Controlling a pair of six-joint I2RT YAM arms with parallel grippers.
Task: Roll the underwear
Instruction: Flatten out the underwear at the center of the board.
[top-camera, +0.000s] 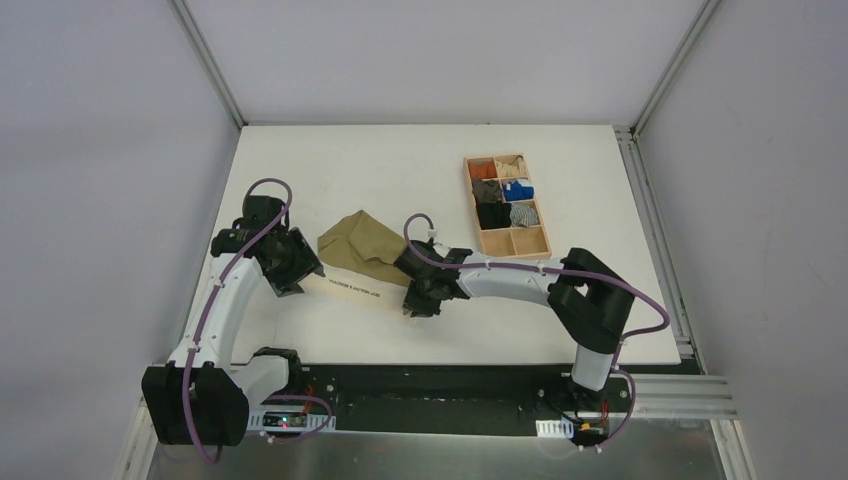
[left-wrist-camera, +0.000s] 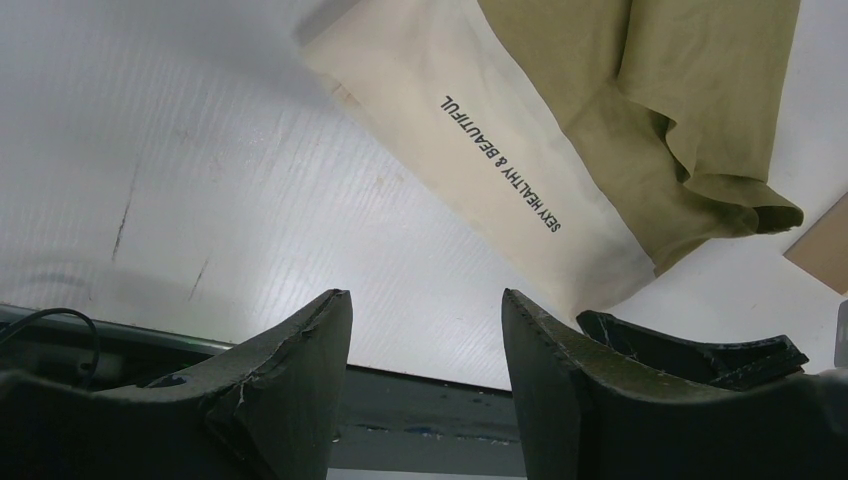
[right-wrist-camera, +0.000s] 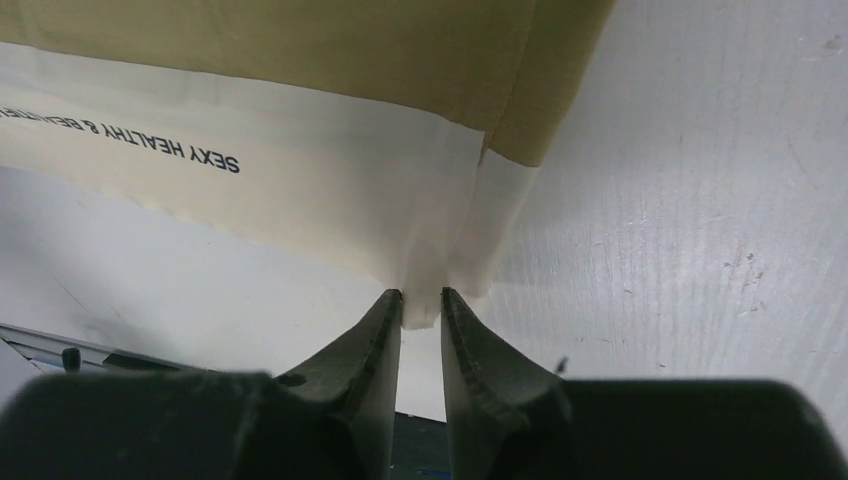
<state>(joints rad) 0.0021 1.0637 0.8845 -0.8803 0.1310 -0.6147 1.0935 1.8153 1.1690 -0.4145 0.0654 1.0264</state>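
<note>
The underwear (top-camera: 362, 242) lies on the white table between both arms: olive-khaki fabric with a cream waistband along its near edge. The waistband's dark lettering shows in the left wrist view (left-wrist-camera: 480, 165) and in the right wrist view (right-wrist-camera: 300, 190). My right gripper (top-camera: 414, 303) sits at the waistband's right end, and its jaws (right-wrist-camera: 422, 297) are closing on the cream corner, which bunches up between the tips. My left gripper (top-camera: 303, 272) hovers at the waistband's left end. It stands open (left-wrist-camera: 425, 300) with only bare table between its fingers, apart from the fabric.
A wooden divided tray (top-camera: 527, 241) stands at the back right, holding small orange, black, blue and grey fabric bundles; its corner shows in the left wrist view (left-wrist-camera: 822, 252). The table's dark near edge (top-camera: 420, 385) runs just to the near side of both grippers.
</note>
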